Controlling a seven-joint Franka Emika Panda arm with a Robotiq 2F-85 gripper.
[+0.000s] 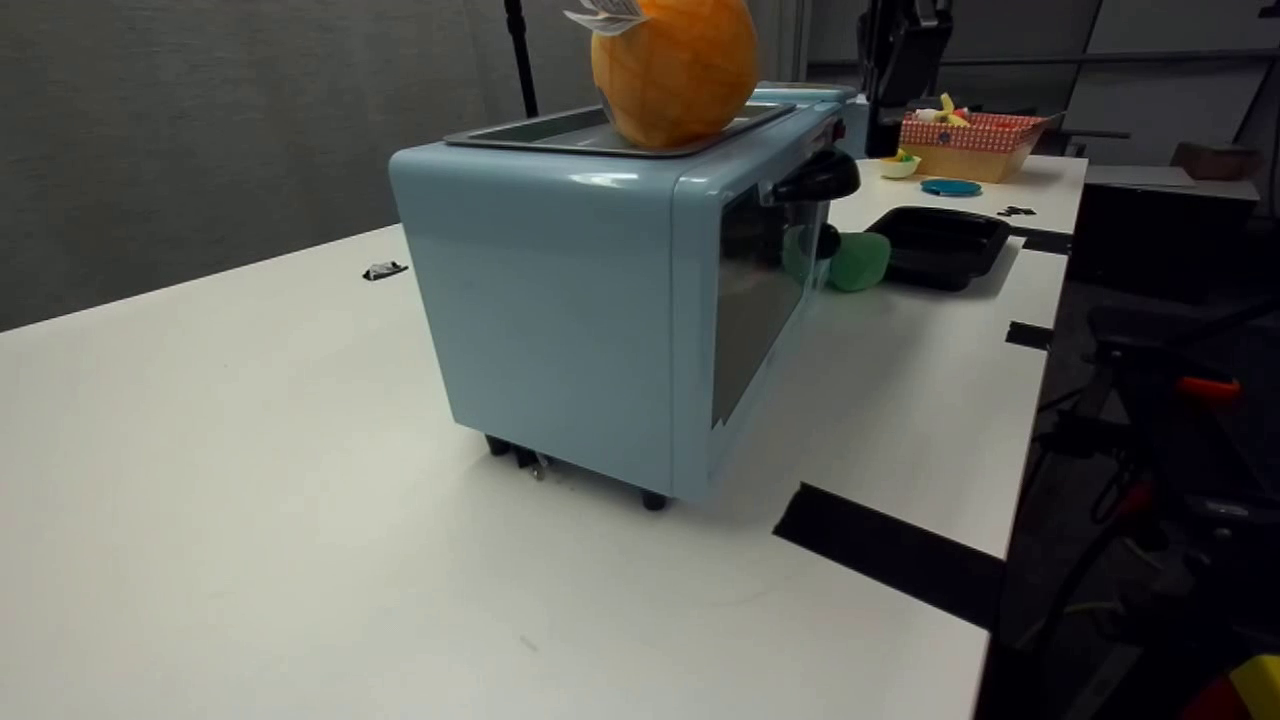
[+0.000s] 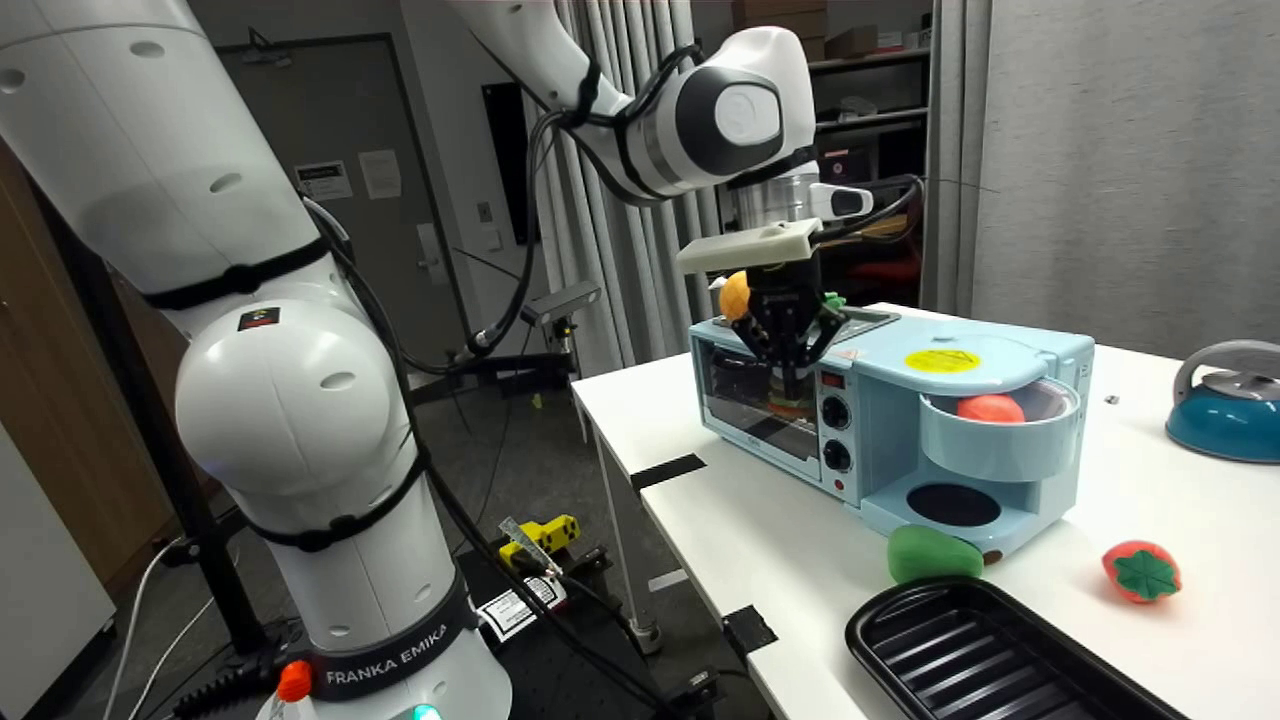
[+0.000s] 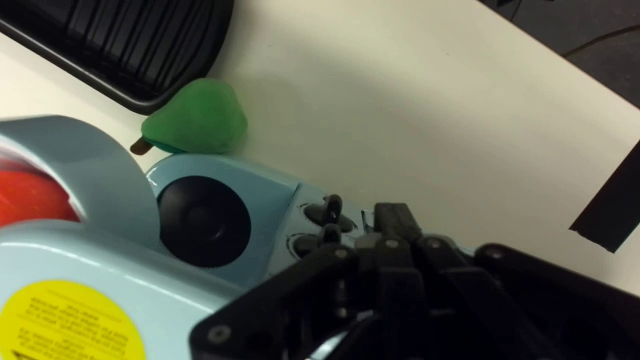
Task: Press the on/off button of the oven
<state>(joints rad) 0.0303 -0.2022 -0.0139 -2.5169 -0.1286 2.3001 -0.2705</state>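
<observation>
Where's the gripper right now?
In an exterior view, the gripper hangs in front of the glass door of the oven, left of the black knobs; the wrist view shows its fingertips right of them.

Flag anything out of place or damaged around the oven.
An orange ball sits on the tray atop the oven, and a red object lies in the round basket at its end; both seem odd spots for loose items. No spill or damage stands out.

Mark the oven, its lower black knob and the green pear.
Oven (image 1: pixel 575 300): in an exterior view, on its pale-blue side.
Lower black knob (image 2: pixel 837 456): in an exterior view, on its front.
Green pear (image 3: pixel 202 119): in the wrist view, mid-body.
</observation>
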